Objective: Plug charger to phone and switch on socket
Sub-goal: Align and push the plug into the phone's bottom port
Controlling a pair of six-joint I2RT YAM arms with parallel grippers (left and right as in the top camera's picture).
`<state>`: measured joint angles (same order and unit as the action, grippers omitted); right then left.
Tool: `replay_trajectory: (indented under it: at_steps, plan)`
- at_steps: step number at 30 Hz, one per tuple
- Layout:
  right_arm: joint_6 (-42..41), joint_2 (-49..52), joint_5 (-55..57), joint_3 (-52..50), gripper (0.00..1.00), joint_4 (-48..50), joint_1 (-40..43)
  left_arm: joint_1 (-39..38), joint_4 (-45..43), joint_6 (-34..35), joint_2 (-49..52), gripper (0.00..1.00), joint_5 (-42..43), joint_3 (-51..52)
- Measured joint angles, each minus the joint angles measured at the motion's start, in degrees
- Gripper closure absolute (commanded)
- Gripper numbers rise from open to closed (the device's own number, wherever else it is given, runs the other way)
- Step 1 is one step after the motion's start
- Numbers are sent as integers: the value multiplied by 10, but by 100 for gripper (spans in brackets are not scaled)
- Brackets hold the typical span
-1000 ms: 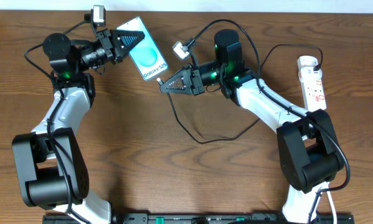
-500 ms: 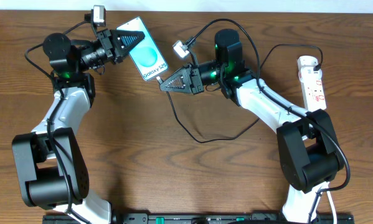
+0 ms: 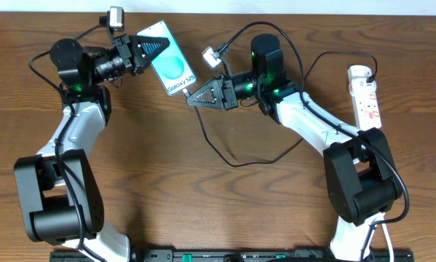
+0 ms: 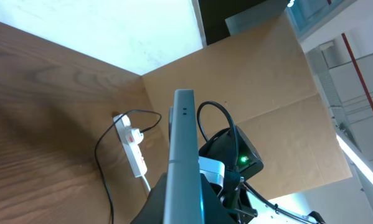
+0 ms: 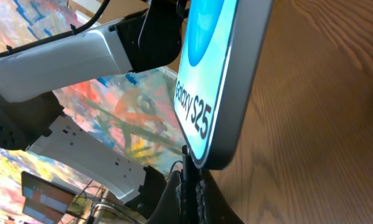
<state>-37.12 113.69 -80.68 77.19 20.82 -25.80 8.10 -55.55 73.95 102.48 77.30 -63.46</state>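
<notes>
A brown wooden table [image 3: 203, 211] is seen from above, with both arm bases at the bottom edge. The charger [image 3: 228, 161] is looped across the centre. Higher up, the phone [image 3: 175, 69] is clamped, tilted off the table, by the left gripper [image 3: 161, 48], left of centre. The right gripper [image 3: 191, 100] is closed on the charger's plug tip at the phone's lower edge; insertion cannot be told. The socket [image 3: 366, 91] is laid at the upper right. Cardboard panels are seen beyond the table.

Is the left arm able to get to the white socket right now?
Probably not. The left gripper holds the phone, and the socket lies across the table, beyond the right arm, whose right gripper holds the charger at the phone.
</notes>
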Motion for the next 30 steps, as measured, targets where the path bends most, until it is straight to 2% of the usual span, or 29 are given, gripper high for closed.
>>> replay_trajectory:
  at_steps: [17, 30]
  plan:
    - [-1, 0, 3, 0, 99, 0, 0, 0, 0, 0, 0, 92, 3, 0]
    - [-34, 0, 12, 0, 99, 23, 0, 2, -1, 0, 0, 93, -2, 0]
